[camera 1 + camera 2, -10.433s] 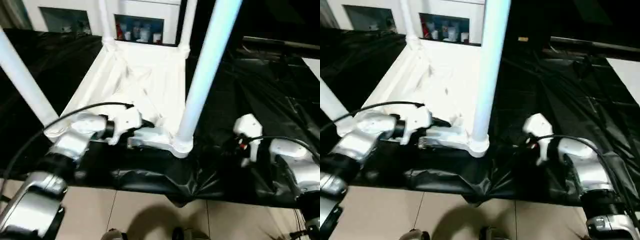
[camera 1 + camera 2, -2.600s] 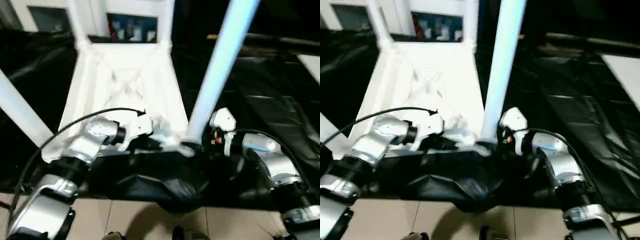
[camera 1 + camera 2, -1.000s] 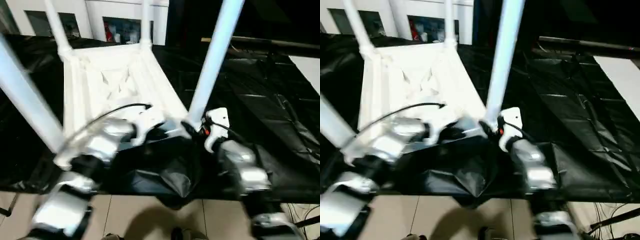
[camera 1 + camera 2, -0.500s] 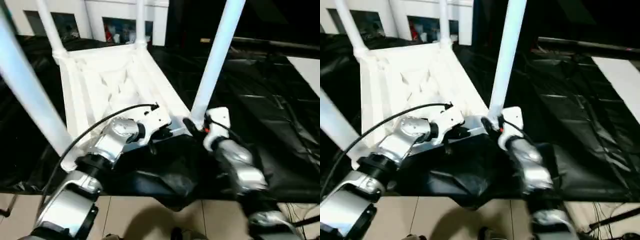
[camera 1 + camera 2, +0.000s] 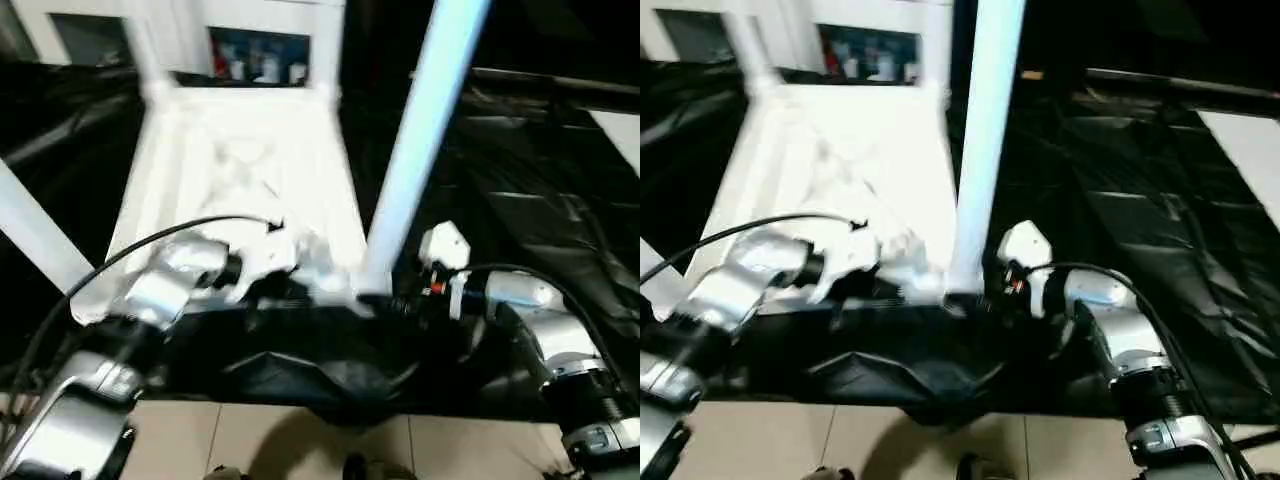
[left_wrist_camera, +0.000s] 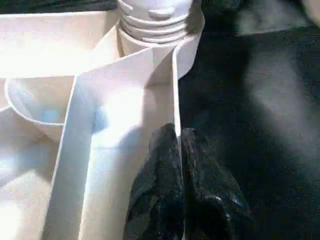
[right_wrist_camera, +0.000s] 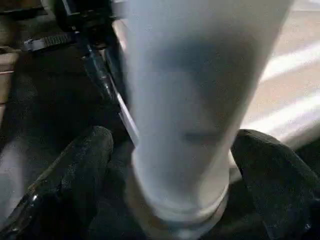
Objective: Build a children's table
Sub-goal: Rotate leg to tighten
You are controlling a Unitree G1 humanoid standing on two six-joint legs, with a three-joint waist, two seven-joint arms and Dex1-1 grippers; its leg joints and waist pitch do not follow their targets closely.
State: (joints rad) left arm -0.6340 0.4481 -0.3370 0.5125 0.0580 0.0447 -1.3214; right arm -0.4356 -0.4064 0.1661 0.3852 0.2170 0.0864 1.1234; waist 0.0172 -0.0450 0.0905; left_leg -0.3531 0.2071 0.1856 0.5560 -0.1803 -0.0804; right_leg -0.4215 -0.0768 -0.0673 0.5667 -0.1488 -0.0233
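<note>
Children's table [image 5: 250, 170] laid upside down on bench covered in black sheet [image 5: 520, 190], ribbed underside up, legs seen standing in corner sockets. Near-right leg [image 5: 415, 140] taken as landmark. Left end effector [image 6: 179, 150] pressed closed on thin rim wall of tabletop, just beside leg's socket [image 6: 155, 20]. Right end effector [image 7: 175, 165] spread wide, black fingers [image 7: 75, 175] placed either side of leg base, gaps visible, leg not clamped. Blurred shelf items [image 5: 255, 65] seen beyond table's far edge.
</note>
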